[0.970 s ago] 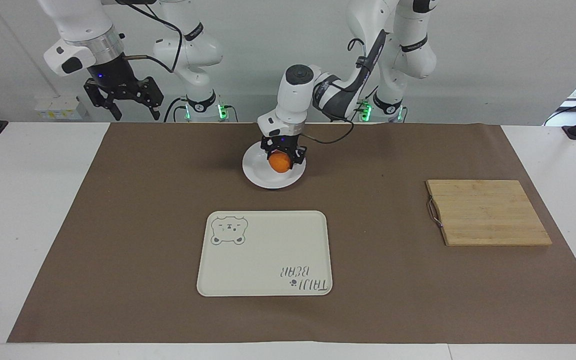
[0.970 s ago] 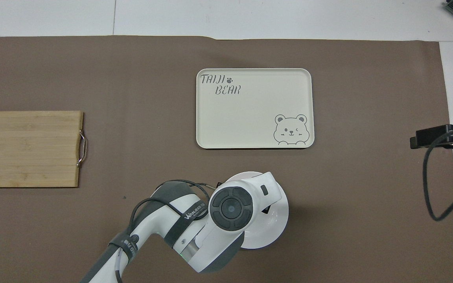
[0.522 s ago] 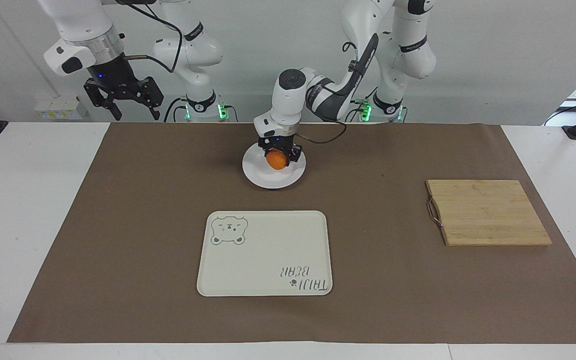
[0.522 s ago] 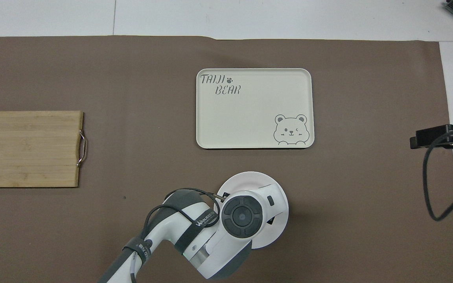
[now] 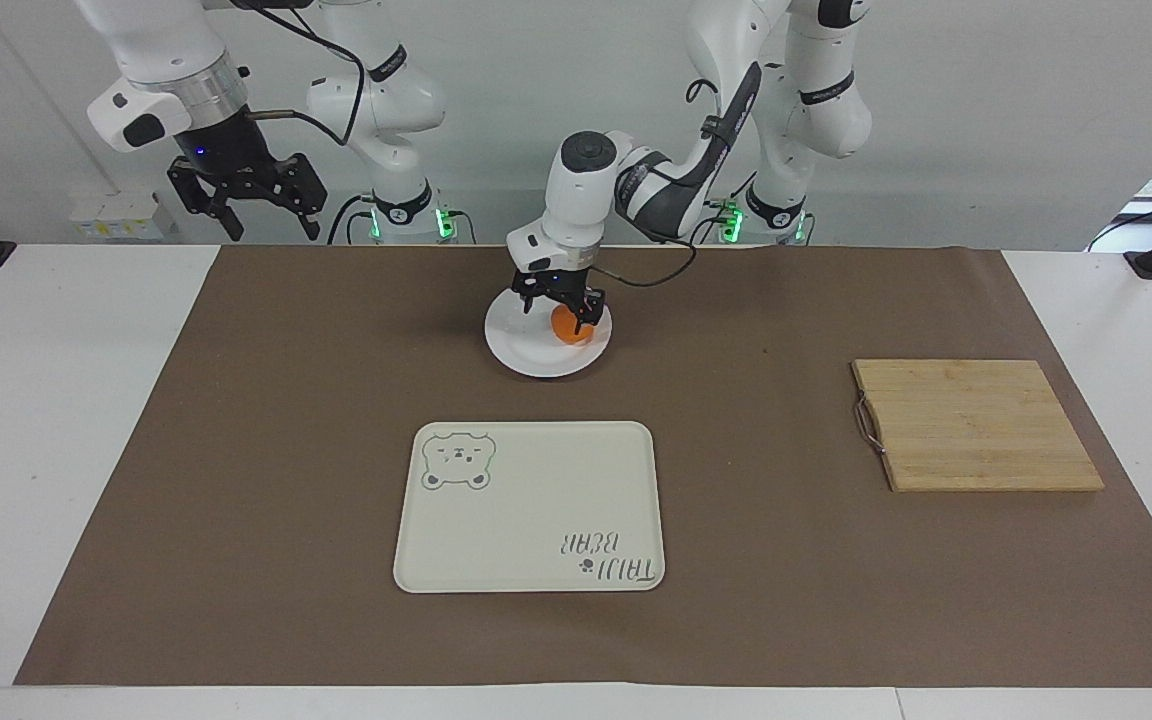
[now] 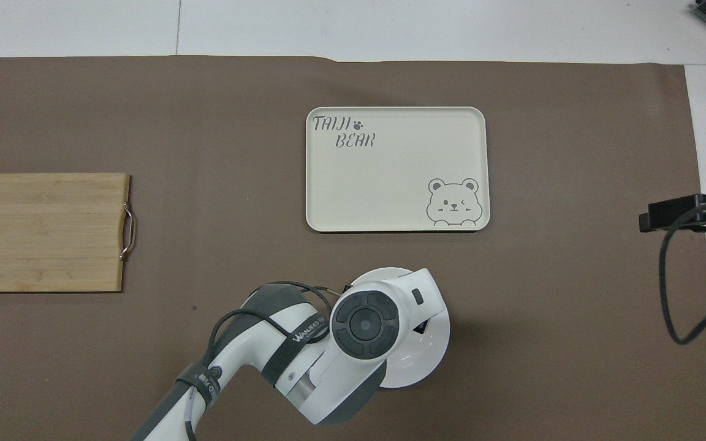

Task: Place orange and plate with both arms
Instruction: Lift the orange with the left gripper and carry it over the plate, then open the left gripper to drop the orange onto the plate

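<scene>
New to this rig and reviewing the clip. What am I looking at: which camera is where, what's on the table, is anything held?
Two white jointed robot arms work at a table covered by a brown mat. One picture comes from a high camera facing the robots; the other looks steeply down from above their own end, so the two views are turned half around.

On the mat: a round glossy white plate nearest the robots, a cream rectangular tray with a bear drawing farther out, and a bamboo cutting board with a metal handle toward the left arm's end.

The small bright orange fruit sits on the plate. The left gripper hangs just above it, fingers spread, so nothing is held. In the overhead view that arm hides the fruit. The right gripper waits open, raised near its base.
</scene>
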Action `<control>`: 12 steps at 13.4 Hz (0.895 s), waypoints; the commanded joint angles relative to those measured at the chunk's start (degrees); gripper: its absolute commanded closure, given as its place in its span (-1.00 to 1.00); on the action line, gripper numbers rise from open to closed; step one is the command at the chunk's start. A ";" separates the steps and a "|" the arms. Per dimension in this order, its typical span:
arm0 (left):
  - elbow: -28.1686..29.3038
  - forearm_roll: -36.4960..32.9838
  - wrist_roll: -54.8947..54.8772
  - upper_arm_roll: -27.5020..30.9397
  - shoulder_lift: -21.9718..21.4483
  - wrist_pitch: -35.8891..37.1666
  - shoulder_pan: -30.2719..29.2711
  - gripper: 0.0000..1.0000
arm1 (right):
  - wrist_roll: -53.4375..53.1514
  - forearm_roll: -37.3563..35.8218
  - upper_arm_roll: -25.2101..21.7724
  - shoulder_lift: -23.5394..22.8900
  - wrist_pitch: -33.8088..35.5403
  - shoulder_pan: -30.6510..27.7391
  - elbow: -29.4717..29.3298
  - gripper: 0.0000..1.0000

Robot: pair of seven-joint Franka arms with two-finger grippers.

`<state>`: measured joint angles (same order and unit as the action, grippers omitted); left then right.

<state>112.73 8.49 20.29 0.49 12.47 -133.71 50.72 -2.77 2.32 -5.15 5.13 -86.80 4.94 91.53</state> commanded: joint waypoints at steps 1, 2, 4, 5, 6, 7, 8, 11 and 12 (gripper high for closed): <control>-0.41 0.39 -0.96 0.13 -2.88 1.16 -4.12 -1.00 | 0.93 1.20 -0.03 0.32 0.76 -0.55 -0.12 -1.00; -0.58 -0.83 -0.96 0.13 -3.32 1.34 -6.40 -1.00 | 1.01 1.20 -0.03 0.32 0.76 -0.55 -0.21 -1.00; -0.67 -2.68 -1.05 0.13 -4.99 1.95 -11.23 -1.00 | 1.01 1.20 -0.03 0.32 0.76 -0.55 -0.21 -1.00; -0.93 -2.77 -1.13 0.13 -5.95 3.00 -14.13 -1.00 | 1.01 1.20 -0.03 0.32 0.76 -0.55 -0.12 -1.00; -1.28 -2.77 -2.87 0.13 -7.35 4.40 -17.03 -1.00 | 1.01 1.20 -0.03 0.32 0.76 -0.55 -0.21 -1.00; -2.33 -2.77 -7.24 0.13 -8.32 6.33 -20.45 -1.00 | 1.01 1.20 -0.03 0.32 0.76 -0.55 -0.21 -1.00; -4.34 -2.77 -12.42 0.13 -8.94 10.44 -23.88 -1.00 | 0.93 1.20 -0.03 0.32 0.76 -0.55 -0.21 -1.00; -11.99 -4.69 -20.89 0.22 -10.00 26.17 -31.45 -1.00 | 0.93 1.20 -0.03 0.32 0.76 -0.55 -0.21 -1.00; -14.10 -6.71 -23.52 0.22 -10.79 29.61 -33.73 -1.00 | 1.01 1.20 -0.03 0.32 0.76 -0.55 -0.21 -1.00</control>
<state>102.59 4.77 0.07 1.56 2.59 -110.74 20.10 -2.77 2.32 -5.15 5.13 -86.80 4.94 91.53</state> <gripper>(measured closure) 0.000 0.000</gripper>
